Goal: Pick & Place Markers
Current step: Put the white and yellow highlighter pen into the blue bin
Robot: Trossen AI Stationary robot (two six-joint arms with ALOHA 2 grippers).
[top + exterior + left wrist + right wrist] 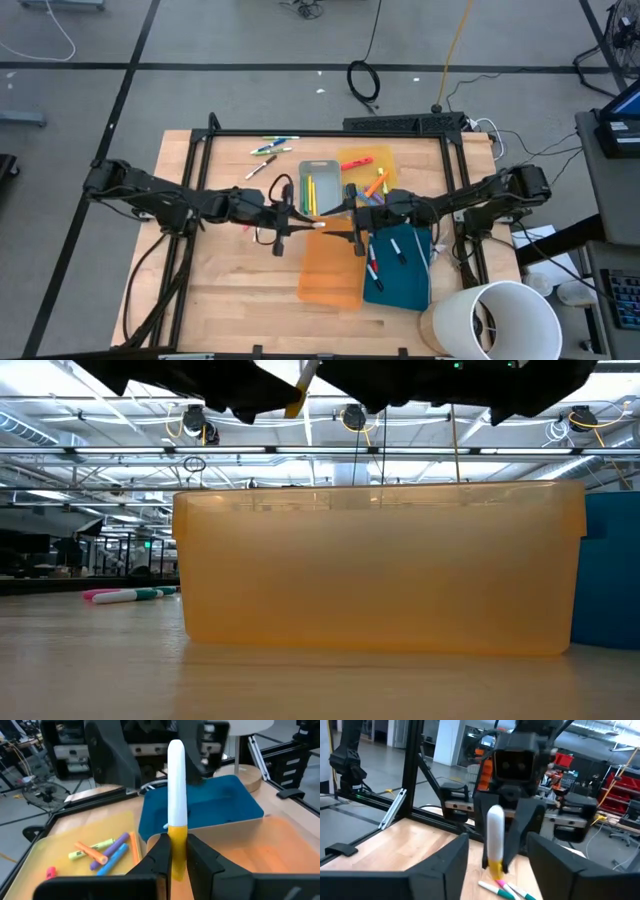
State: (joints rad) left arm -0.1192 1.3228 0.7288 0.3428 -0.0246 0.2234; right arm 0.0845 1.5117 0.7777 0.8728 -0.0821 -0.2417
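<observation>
My left gripper (300,222) (176,847) is shut on a marker (176,790) with a yellow barrel and a long white end, held above the orange tray (330,272) (380,570). My right gripper (350,232) (497,842) faces it from the right. Its fingers are open wide and stand on either side of the marker's white end (495,827) without visibly touching it. Other markers lie in the yellow tray (365,172) (100,852), the grey tray (318,185) and the teal tray (400,265). A few lie on the table at the far left (270,147) (130,596). My left gripper pinches the marker's yellow barrel (176,837) between its two fingers. The fingers come from the table's left and lie across the marker. The white end (176,770) sticks up above the fingertips. The marker is lifted clear above the orange tray.
The four trays crowd the table's middle and right. A white cylinder (500,320) stands at the near right corner. A black frame (330,132) runs round the work area. Bare wood lies at the near left (230,290).
</observation>
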